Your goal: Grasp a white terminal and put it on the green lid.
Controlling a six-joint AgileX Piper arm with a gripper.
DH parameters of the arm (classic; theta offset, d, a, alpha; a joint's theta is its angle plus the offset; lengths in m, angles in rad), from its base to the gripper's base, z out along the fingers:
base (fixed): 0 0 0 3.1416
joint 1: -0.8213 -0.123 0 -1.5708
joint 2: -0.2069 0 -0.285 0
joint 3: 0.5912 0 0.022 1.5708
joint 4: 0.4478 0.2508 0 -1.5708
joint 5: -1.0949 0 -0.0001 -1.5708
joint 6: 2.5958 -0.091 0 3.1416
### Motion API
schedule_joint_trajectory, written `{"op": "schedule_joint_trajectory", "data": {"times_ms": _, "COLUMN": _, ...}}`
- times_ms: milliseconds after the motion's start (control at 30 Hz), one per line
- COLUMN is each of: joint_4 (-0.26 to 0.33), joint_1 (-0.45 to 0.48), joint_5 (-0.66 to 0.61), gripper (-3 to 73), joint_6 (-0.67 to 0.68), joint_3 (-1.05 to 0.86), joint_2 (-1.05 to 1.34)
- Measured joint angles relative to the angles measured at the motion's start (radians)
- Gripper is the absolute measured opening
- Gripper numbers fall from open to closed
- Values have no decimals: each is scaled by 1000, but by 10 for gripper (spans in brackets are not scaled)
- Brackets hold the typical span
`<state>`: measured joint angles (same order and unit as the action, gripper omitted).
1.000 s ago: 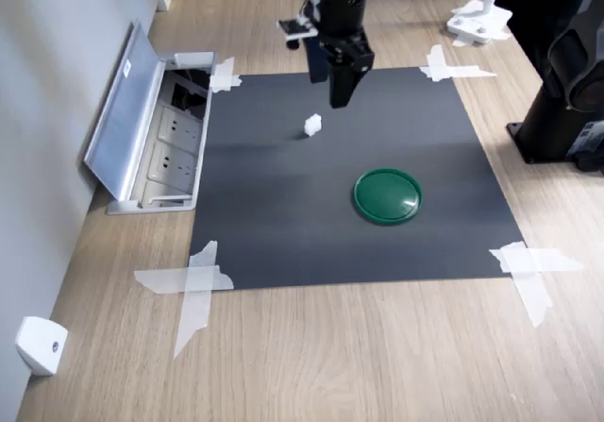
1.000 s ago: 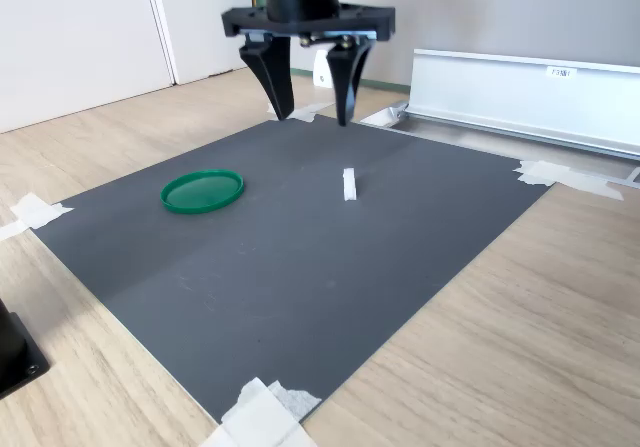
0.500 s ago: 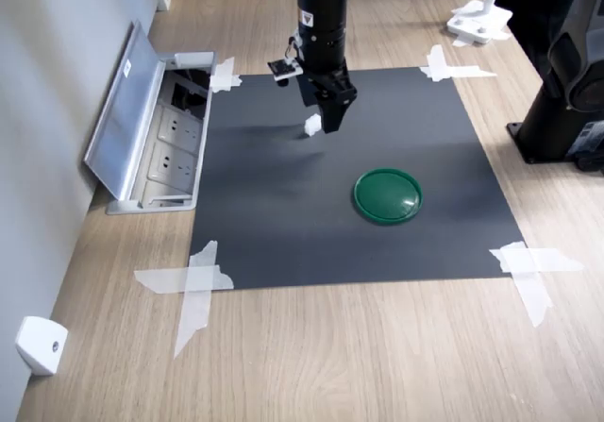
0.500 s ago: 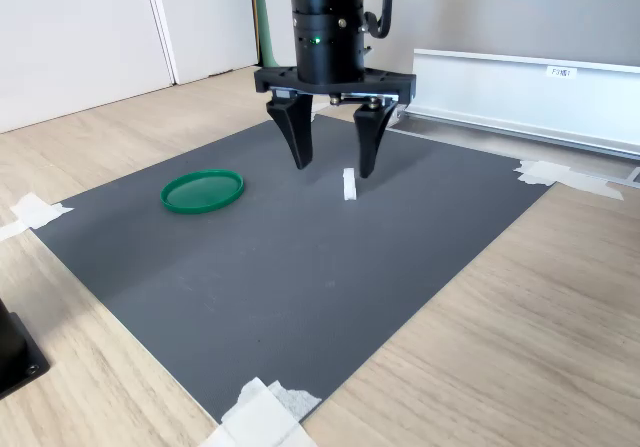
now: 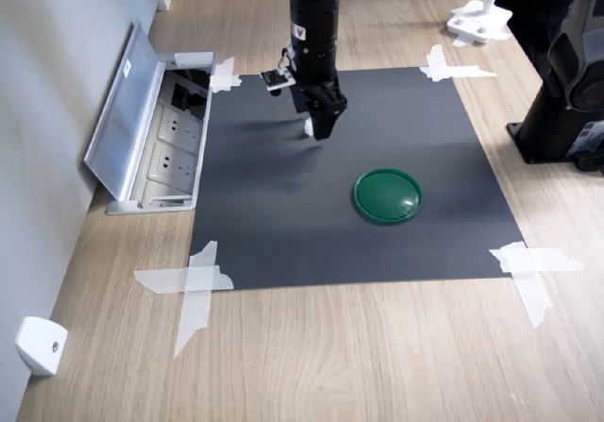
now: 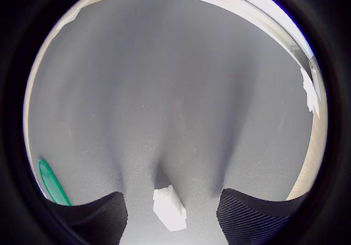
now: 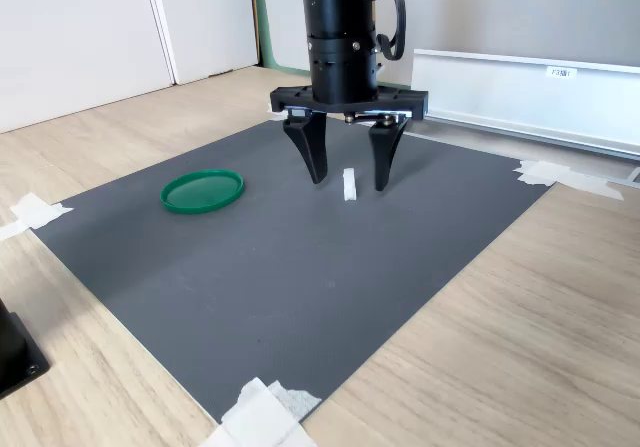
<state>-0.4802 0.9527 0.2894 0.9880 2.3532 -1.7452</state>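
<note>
In the first exterior view, we see the tiny white plastic terminal block [image 5: 308,126] on the dark grey mat [image 5: 283,224], mostly hidden behind the black gripper [image 5: 321,125] lowered over it; the flat round dark-green plastic lid [image 5: 388,194] lies apart on the mat, toward the first exterior view's right.

In the wrist view, we find the terminal [image 6: 169,208] lying between the two black ribbed fingers [image 6: 96,217], its long axis slanted across the gap, touching neither.

In the second exterior view, the terminal [image 7: 349,184] lies flat, long axis pointing away from the camera, between the widely spread fingers [image 7: 312,152], which hold nothing. The green lid [image 7: 203,190] sits at the second exterior view's left, on the mat covering the wooden tabletop [image 7: 520,317].
</note>
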Motion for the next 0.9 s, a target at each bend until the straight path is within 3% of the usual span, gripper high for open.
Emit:
{"op": "schedule_joint_trajectory", "data": {"times_ms": 233, "joint_4": 0, "joint_1": 0, "joint_5": -2, "gripper": 572, "joint_6": -6, "joint_3": 0, "joint_2": -7}}
{"op": "schedule_joint_trajectory", "data": {"times_ms": 600, "joint_4": 68, "joint_1": 0, "joint_5": -9, "gripper": 107, "joint_6": -6, "joint_3": 0, "joint_2": 15}}
{"op": "schedule_joint_trajectory", "data": {"times_ms": 900, "joint_4": 69, "joint_1": -57, "joint_5": -86, "gripper": 83, "joint_6": -6, "joint_3": 0, "joint_2": 106}}
